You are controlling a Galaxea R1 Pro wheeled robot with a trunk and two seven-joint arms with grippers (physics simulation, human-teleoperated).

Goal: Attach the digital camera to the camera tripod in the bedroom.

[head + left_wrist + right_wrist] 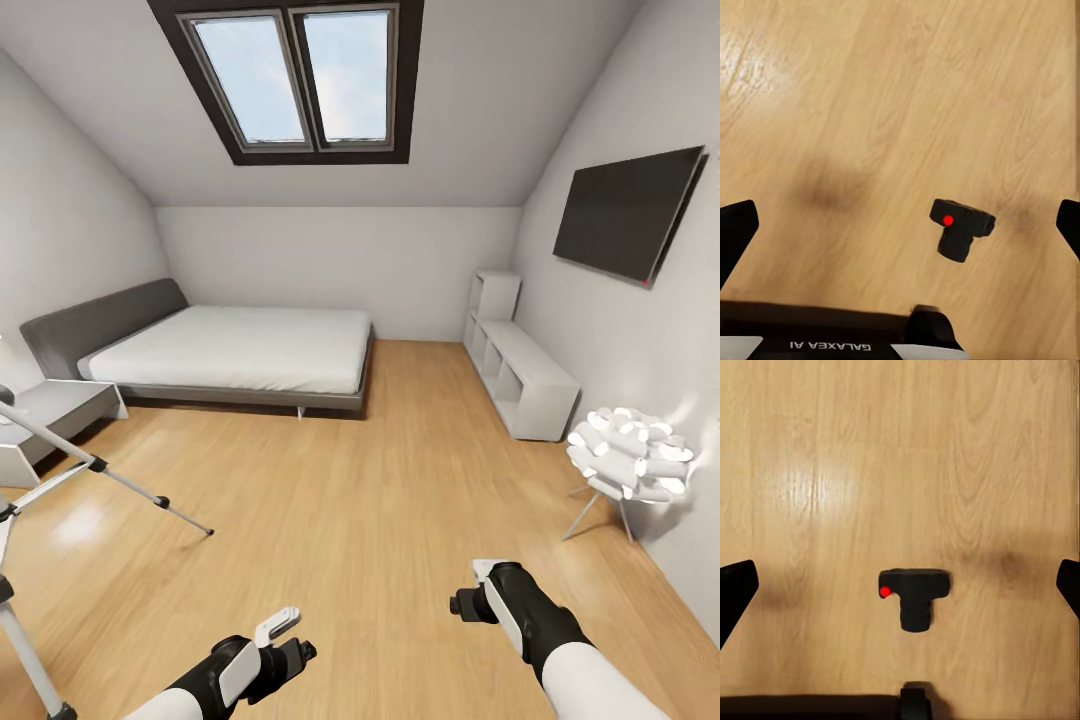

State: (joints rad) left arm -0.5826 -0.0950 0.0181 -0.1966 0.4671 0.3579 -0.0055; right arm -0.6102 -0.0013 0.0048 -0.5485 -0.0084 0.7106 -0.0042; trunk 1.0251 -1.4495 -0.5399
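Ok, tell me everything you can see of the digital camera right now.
The digital camera is a small, matte black, DSLR-style body with a short stubby lens and a round red button on top. It lies on the light wood floor, apart from both grippers, with nothing else touching it. Both wrist views look down on it between wide-spread fingertips. Finer details are too small to tell.

A digital camera lies on the light wood floor, red button up. The left gripper hangs above it, jaws spread wide, touching nothing.
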